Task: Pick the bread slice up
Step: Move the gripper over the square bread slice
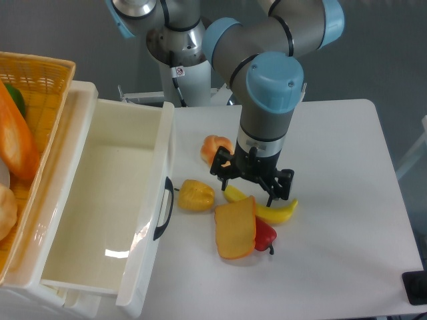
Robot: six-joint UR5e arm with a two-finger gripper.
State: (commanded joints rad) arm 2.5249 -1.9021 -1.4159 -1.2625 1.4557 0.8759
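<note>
To the left of the fingers sits a small glossy yellow toy pepper (195, 195), well clear of them, next to the black handle of a large white plastic bin (80, 280). Behind the fingers, partly hidden by the wrist, is a round orange toy bread roll (212, 146).

The black two-finger gripper (253, 185) hangs pointing down, its fingers (224, 173) spread apart with nothing between them. Just below and slightly left of the fingertips lies the flat toy bread slice with a pale yellow-orange face and darker orange crust rim (235, 229); its upper edge nearly reaches the gripper.

Under the fingers and running right lies a curved yellow toy banana (277, 212), and a shiny red toy pepper (265, 235) lies partly under the slice's right edge.

The slice looks light, stiff and probably smooth plastic, not fragile. It seems propped on the red pepper, so its right edge is likely raised. Pinching across the narrow width near the upper end seems the best hold, though the finger on the raised side may catch the pepper or banana.
</note>
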